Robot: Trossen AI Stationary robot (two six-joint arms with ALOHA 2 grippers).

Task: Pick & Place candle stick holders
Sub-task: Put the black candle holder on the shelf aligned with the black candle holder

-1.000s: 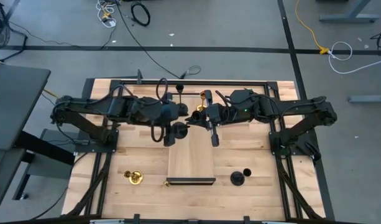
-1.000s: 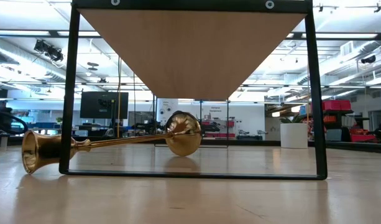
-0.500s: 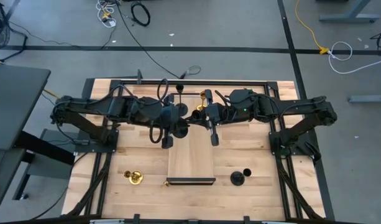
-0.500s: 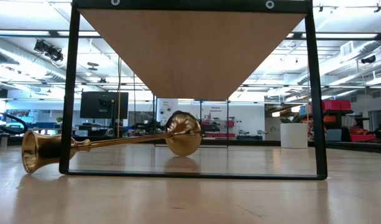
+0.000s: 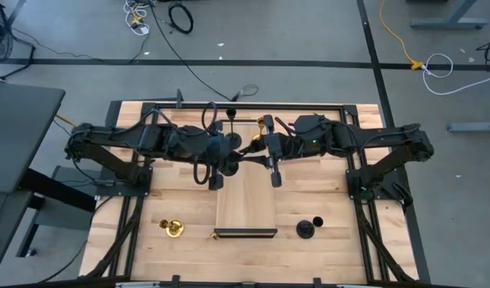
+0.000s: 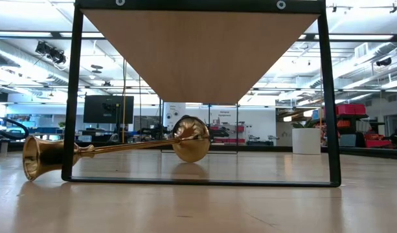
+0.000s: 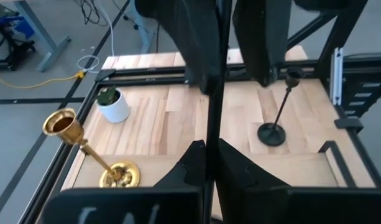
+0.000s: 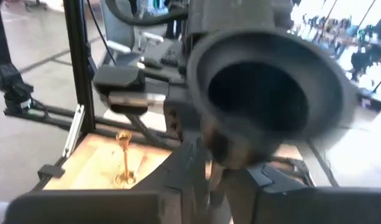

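Black candle stick holder (image 7: pixel 214 93): held in the air over the middle of the surface (image 5: pixel 149 200), between the two arms, above the rear end of the wooden board (image 5: pixel 245 200).
Left end effector (image 7: pixel 210 152): closed tight on the holder's thin stem.
Right end effector (image 5: pixel 260 149): faces the left one, close by the holder; whether it grips cannot be told.
Arm pose: both arms reach inward, forearms roughly level, wrists almost meeting.
Doing it well: this looks like a hand-over, so one firm grip should stay on the stem until the other side is clear, without twisting.
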